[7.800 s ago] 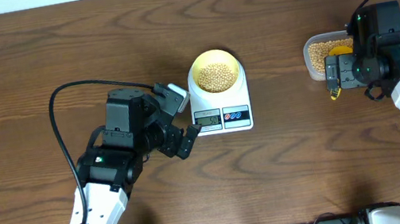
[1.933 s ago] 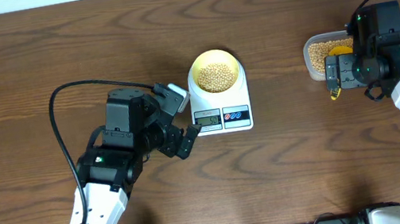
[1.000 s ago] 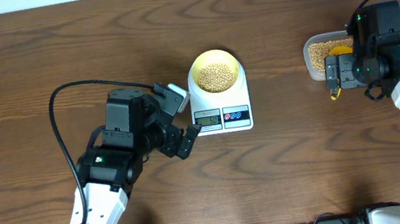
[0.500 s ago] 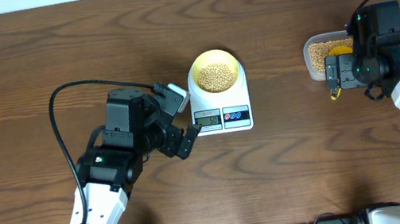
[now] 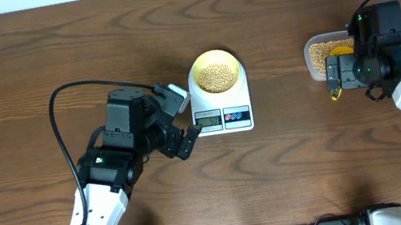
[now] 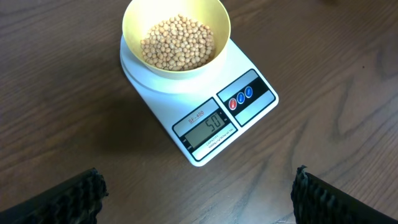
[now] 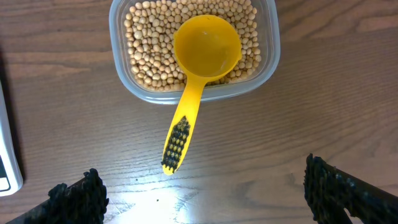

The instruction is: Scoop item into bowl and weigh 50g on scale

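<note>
With the left claw [image 5: 185,117] and right claw [image 7: 208,202] being held apart, the light bowl [image 6: 127,28] of rolly beans [image 6: 177,42] seems best gripped by its rim.

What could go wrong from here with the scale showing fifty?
The left gripper hangs open beside the scale; a nudge could shift the bowl of beans and upset the reading. The scoop handle juts past the tub rim near the open right gripper; a careless move might tip it out.
</note>
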